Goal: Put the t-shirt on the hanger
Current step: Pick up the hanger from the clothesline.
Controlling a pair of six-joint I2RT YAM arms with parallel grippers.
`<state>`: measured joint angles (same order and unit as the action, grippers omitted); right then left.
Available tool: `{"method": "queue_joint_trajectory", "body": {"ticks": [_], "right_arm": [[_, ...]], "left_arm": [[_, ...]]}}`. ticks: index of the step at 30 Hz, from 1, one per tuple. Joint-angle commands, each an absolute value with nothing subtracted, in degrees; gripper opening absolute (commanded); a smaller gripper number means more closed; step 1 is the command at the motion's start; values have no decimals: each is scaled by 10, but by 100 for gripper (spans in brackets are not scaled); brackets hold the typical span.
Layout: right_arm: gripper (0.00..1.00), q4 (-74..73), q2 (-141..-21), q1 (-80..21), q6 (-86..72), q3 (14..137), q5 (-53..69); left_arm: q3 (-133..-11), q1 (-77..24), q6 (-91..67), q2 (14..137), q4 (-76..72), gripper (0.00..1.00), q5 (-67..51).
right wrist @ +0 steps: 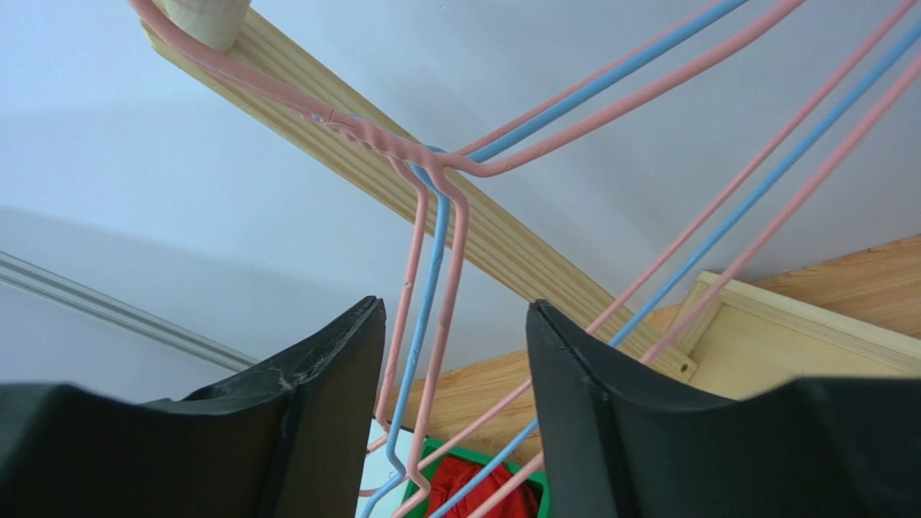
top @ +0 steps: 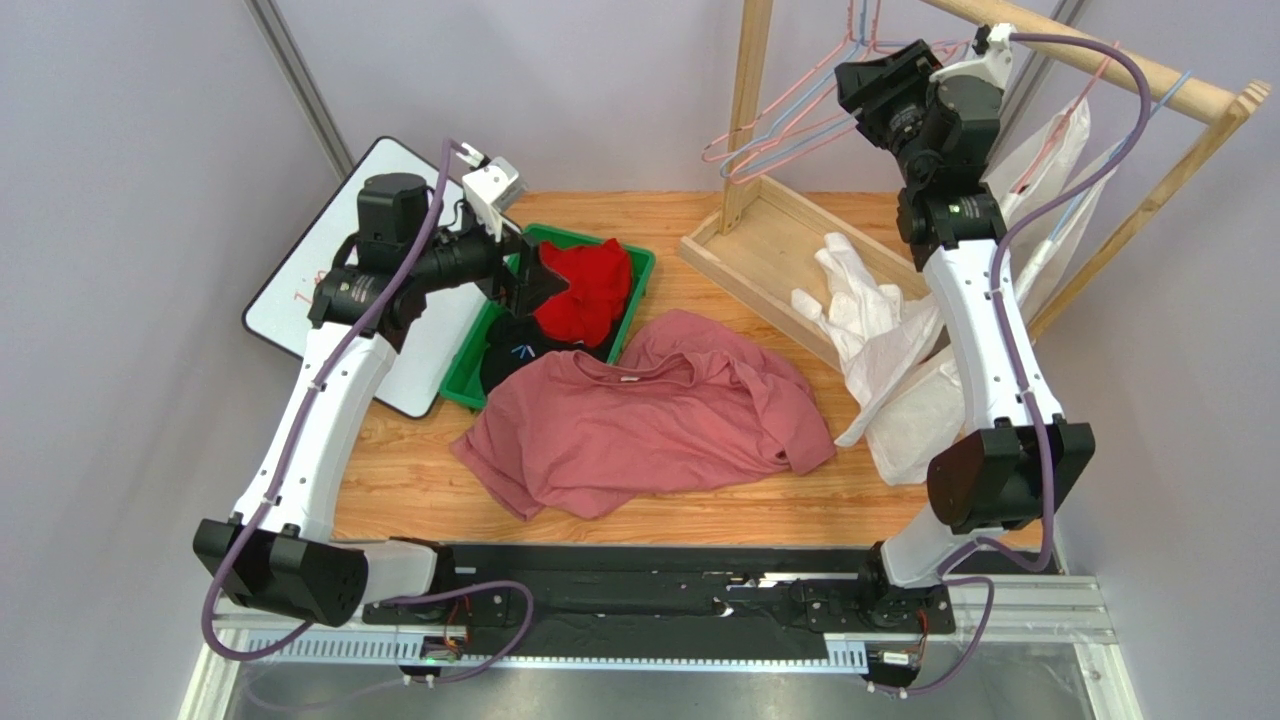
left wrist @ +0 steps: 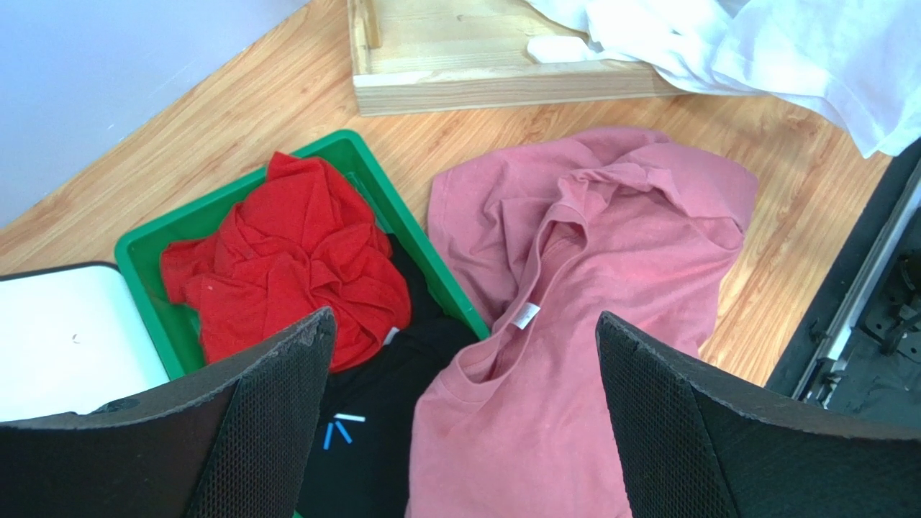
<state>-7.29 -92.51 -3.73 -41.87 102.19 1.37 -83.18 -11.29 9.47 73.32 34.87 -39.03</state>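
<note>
Lying crumpled on the wooden bench (top: pixel 406 495), the t-shirt (top: pixel 646 420) is spread mid-bench in dusty rose, its collar turned toward the far left and a small white label (left wrist: pixel 524 315) showing inside the neck; its far-left edge reaches the near corner of a green bin (top: pixel 643 267), though whether it touches the rim I cannot tell; that bin holds a bright red garment (top: pixel 586 288) heaped over a black garment (top: pixel 508 360) marked with short pale-blue strokes; the left jaws hang above the bin's left side, spread wide and holding nothing; the hanger (top: pixel 774 105), thin pink wire, hangs with other pink and pale-blue wire hangers (right wrist: pixel 438 248) from the rail of a wooden rack (top: pixel 1112 68) at the far right, well apart from the t-shirt; the right arm (top: pixel 977 315) is raised to that rail, and the right jaws stand partly open with pink and blue wires running down between them, clamped on none; a white board (top: pixel 301 285) lies left of the bin; the rack's wooden tray base (top: pixel 759 255) sits beyond the t-shirt; pale white material (top: pixel 887 353), cloth or plastic, spills from the tray toward the right.
</note>
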Motion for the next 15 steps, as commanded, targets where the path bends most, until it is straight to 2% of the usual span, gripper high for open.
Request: {"method": "queue_joint_trajectory", "body": {"ticks": [1,8,15], "right_arm": [[51,-30,-936,-36,-450,1049,26],[41,-22,-951,-35,-453,1056,27],[25,-16,-960,-35,-458,1063,38]], "left_arm": [[-830,-114,102,722,334,94,-390],[-828,-114,104,722,333,94,-390],[-829,-114,105,726,333,94,-388]]}}
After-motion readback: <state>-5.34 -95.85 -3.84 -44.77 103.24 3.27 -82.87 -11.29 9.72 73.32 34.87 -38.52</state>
